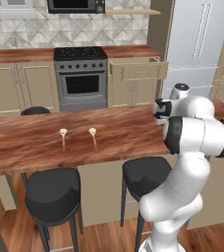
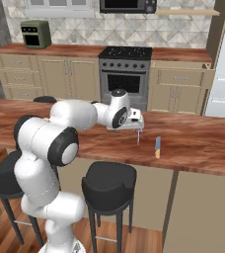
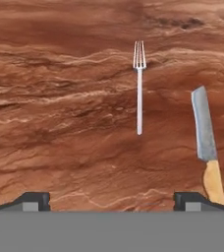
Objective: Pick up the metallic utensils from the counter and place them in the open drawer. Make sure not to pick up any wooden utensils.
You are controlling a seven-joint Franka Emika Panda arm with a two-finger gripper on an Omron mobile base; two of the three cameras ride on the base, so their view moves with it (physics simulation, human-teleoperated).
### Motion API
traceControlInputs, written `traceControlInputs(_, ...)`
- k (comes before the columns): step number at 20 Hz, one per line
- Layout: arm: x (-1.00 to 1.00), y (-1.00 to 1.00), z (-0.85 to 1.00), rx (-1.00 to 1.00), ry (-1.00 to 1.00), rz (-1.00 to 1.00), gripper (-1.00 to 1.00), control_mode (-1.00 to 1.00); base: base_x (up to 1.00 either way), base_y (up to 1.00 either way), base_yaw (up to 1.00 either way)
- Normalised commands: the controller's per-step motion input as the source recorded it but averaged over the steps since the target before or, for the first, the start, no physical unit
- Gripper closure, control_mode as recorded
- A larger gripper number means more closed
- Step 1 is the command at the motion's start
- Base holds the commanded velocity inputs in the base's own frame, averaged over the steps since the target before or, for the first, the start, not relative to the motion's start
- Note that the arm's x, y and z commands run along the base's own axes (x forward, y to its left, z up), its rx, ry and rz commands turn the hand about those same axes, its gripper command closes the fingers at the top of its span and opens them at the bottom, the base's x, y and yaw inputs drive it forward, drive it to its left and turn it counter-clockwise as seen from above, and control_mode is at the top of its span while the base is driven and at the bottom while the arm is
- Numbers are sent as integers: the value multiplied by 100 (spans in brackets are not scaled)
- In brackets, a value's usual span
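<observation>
Your reddish-brown counter point(image 2: 193, 143) runs across the kitchen, with dark stools tucked under its near edge. Behind it, along the far wall, the open drawer point(image 1: 139, 70) juts from the beige cabinets just right of the stove point(image 1: 80, 76). The white arm reaches over the counter, its gripper point(image 2: 138, 125) hanging just above the wood with the jaws spread wide and nothing between them. The knife point(image 3: 206, 142), grey blade and orange-tan handle, lies flat on the counter; in your hand view its handle end sits right beside one fingertip point(image 3: 193, 201). The all-grey fork point(image 3: 139, 86) lies flat just beside the knife, roughly parallel, apart from it. Well to the left, two pale wooden spoons point(image 1: 63, 136) rest side by side on the counter.
</observation>
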Motion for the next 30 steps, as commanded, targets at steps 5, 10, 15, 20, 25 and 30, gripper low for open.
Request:
traceControlInputs(5,57,-22,-42,0,0,0,-100,-100,0,0,0)
traceControlInputs(10,25,-23,-18,0,7,-5,-100,-100,0,0,0)
traceControlInputs(15,33,-15,-31,0,5,-2,-100,-100,0,0,0)
traceControlInputs(20,32,0,-35,0,1,-1,-100,-100,0,0,0)
traceControlInputs(25,30,0,-47,0,0,0,-100,-100,0,0,0)
traceControlInputs(30,26,0,-53,0,0,0,-100,-100,0,0,0)
